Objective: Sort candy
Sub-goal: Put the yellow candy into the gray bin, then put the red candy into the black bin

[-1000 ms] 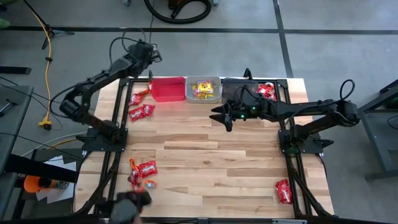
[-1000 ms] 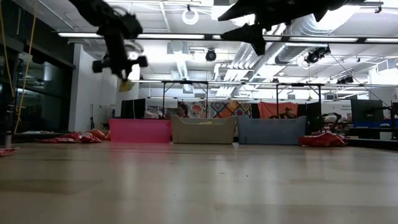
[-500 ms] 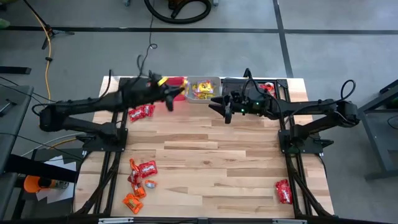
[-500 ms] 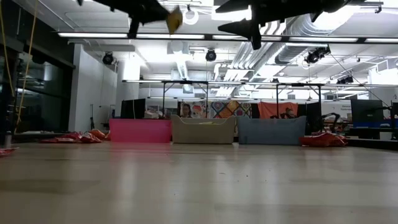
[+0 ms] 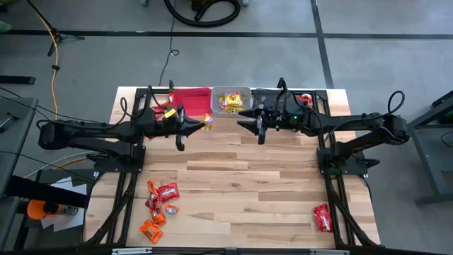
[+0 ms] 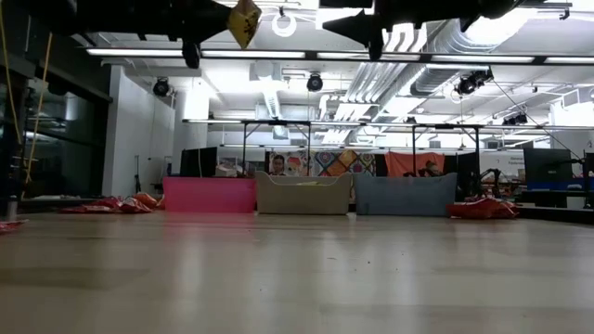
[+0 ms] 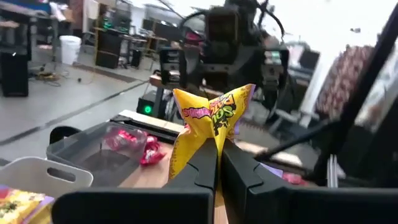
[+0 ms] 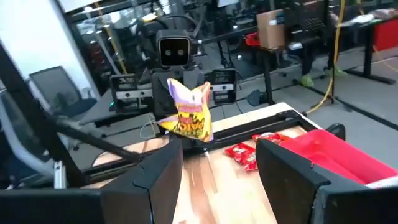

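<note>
My left gripper (image 5: 200,125) is shut on a yellow candy packet (image 5: 207,122), high over the table just in front of the red bin (image 5: 191,99). The packet also shows as the yellow candy (image 7: 211,121), (image 6: 244,19), (image 8: 188,118). My right gripper (image 5: 249,125) hovers open, facing it, in front of the clear grey bin (image 5: 232,100), which holds yellow candies. The dark bin (image 5: 272,95) stands to that bin's right. More candies lie in a near-left pile (image 5: 160,199). My left gripper pinches the yellow packet between its two fingers (image 7: 205,165) by one crimped end (image 7: 214,144). The fingers lie about level and point toward the table's right. The packet sticks out past the fingertips, lifted clear of the table.
Red candies lie left of the red bin (image 5: 157,113), by the dark bin (image 5: 304,103) and near the right near corner (image 5: 323,218). Orange candies (image 5: 151,230) sit at the near-left edge. The middle of the wooden table (image 5: 241,177) is bare.
My left gripper has risen a little with the yellow packet. It swung back from the far edge and to the right, ending in front of the red bin, with the arm stretched out level. My right gripper has shifted slightly toward the bins.
</note>
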Controlling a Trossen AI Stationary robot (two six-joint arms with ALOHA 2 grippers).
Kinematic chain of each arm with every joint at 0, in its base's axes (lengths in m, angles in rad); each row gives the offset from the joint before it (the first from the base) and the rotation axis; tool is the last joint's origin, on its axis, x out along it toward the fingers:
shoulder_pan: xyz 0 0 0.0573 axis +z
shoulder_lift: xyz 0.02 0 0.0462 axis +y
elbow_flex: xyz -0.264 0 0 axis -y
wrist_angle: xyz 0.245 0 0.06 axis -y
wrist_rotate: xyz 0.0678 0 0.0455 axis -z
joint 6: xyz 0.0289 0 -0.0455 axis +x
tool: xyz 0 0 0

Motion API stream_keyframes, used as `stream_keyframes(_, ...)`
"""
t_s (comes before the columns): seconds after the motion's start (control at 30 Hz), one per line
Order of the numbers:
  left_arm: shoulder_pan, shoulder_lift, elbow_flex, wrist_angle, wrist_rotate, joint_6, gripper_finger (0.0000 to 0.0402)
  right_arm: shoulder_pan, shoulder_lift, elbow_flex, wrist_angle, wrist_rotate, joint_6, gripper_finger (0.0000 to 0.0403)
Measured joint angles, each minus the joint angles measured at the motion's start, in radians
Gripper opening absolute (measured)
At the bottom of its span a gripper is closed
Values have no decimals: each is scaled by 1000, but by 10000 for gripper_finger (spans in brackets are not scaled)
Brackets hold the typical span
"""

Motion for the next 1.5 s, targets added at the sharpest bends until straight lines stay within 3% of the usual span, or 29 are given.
stream_keyframes(0.13, 2, 6, 0, 3, -11, 21, 0, 0, 0, 0, 0, -30, 3, 199)
stream_keyframes(0.27, 33, 69, 64, -41, -122, -16, 0, -1, 0, 0, 4, -28, 2, 199)
stream_keyframes(0.53, 202, 422, 397, -357, -108, 63, 0, -1, -11, 0, 50, -16, -6, 199)
stream_keyframes(0.7, 296, 637, 582, -497, -200, 85, 0, -1, -22, 0, 45, 40, -4, 199)
stream_keyframes(0.9, 358, 787, 730, -644, -210, 68, 34, -1, -23, 0, 45, 60, -3, 199)
stream_keyframes(1.17, 364, 777, 794, -740, -207, 13, 140, -1, -23, 0, 45, 60, -22, 199)
stream_keyframes(1.37, 350, 640, 806, -882, 95, 6, 180, -4, -36, 0, 43, 60, -22, 199)
stream_keyframes(1.5, 269, 519, 805, -917, 151, 52, 178, -13, -36, 0, 43, 59, -21, 199)
